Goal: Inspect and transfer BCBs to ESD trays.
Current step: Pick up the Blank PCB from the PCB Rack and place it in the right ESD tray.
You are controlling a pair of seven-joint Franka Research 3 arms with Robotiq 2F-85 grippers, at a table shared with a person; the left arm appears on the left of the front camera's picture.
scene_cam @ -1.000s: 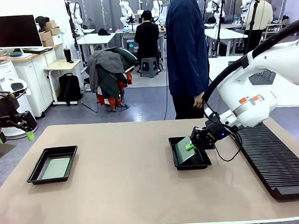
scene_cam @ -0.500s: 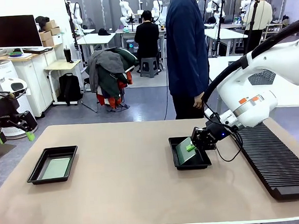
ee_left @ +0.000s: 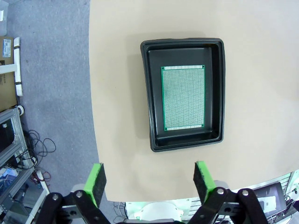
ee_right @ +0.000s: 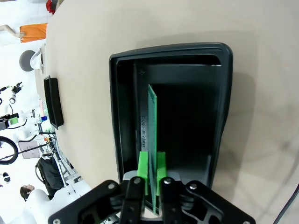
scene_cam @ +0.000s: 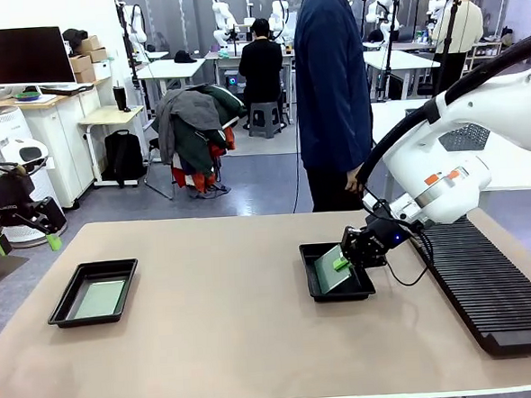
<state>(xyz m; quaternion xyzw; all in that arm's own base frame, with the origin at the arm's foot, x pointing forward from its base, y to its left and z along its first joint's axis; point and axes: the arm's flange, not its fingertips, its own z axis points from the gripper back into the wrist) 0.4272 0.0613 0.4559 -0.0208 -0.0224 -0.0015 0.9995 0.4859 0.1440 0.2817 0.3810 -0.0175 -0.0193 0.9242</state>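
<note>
Placing step — right gripper (ee_right: 150,173) pinching a BCB (ee_right: 152,122) edge-on inside the ESD tray (scene_cam: 308,270), at 3 o'clock. Next: release, lay flat. Left gripper (ee_left: 148,181) spread wide, empty.

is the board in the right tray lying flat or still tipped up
Tipped up: the board stands edge-on in the right tray, between the right claw pads.

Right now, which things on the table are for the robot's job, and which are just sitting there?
For the job:
- green board pinched in the right gripper
- black tray under it
- second tray with a board lying flat

Just sitting there:
- long ribbed black rack
- left gripper, open, holding nothing
</note>
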